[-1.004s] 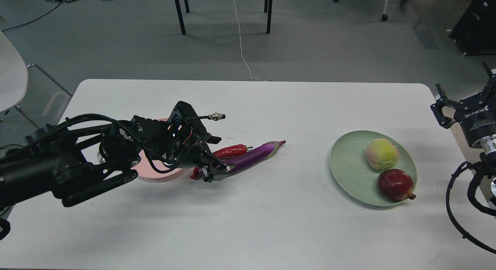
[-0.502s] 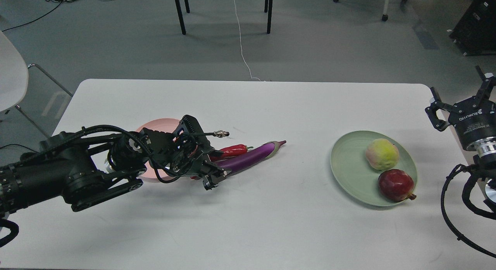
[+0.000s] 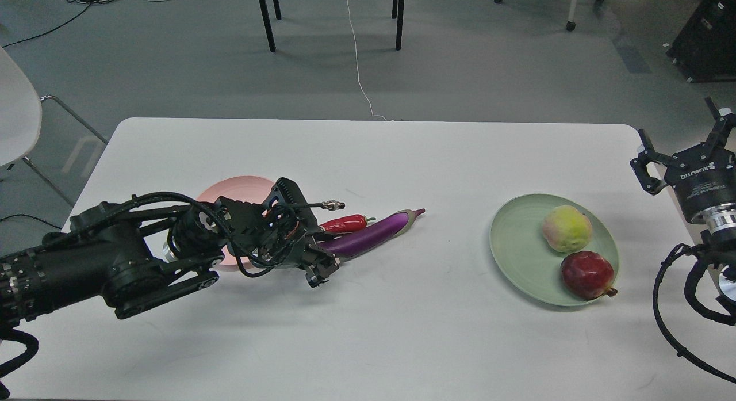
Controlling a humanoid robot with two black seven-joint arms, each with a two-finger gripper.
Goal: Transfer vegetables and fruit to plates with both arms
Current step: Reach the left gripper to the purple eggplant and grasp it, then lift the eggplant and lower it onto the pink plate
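1. The left arm (image 3: 103,268) reaches in from 9 o'clock, lying low over the white table (image 3: 368,343).
2. The pink plate (image 3: 238,189) sits partly hidden behind that arm's wrist.
3. The left gripper (image 3: 319,263) is at the near end of the eggplant (image 3: 368,235); its dark fingers crowd the fruit's blunt end, and whether they clasp it cannot be told.
4. The red chili (image 3: 344,222) lies just beside the eggplant at its 11 o'clock side, stem pointing to 3 o'clock.
5. The green plate (image 3: 512,240) lies well apart at 3 o'clock of the eggplant; it holds the peach (image 3: 567,228) and, at the peach's 6 o'clock, the pomegranate (image 3: 586,274).
6. The right gripper (image 3: 681,142) hovers at the table's far right edge, fingers spread wide and holding nothing.
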